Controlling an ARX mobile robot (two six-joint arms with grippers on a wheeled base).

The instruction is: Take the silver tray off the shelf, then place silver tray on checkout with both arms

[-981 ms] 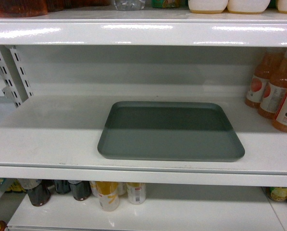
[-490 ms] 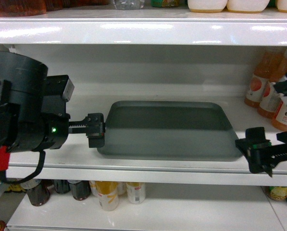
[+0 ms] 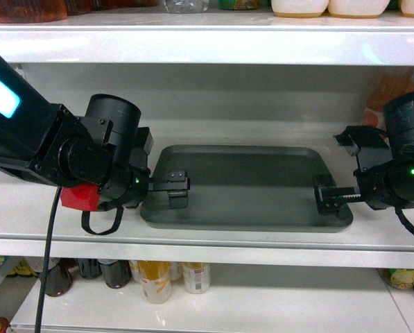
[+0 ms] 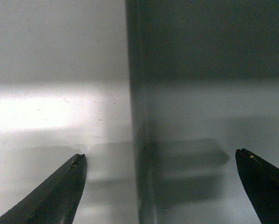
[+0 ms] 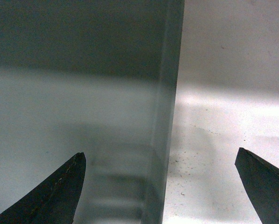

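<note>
The silver tray (image 3: pixel 248 186) lies flat on the white shelf (image 3: pixel 61 215) in the middle of the head view. My left gripper (image 3: pixel 177 188) is open over the tray's left end. In the left wrist view its fingertips (image 4: pixel 77 163) straddle the left rim, with the tray (image 4: pixel 209 107) to the right and the shelf (image 4: pixel 55 107) to the left. My right gripper (image 3: pixel 326 196) is open over the tray's right end. In the right wrist view the tray (image 5: pixel 74 93) is on the left and the shelf (image 5: pixel 223 116) on the right, with the rim between the fingertips (image 5: pixel 244 156). The checkout is out of view.
An upper shelf board (image 3: pixel 207 45) hangs low over the tray. Orange drink bottles (image 3: pixel 397 82) stand at the back right, mostly behind the right arm. A few bottles and cans (image 3: pixel 154 281) stand on the shelf below. A perforated upright (image 3: pixel 23 73) is at the far left, hidden behind the left arm.
Earlier no arm was in view. Both arms came in from the sides and moved inward, so each open gripper now sits over an end of the tray. The tray has not moved.
</note>
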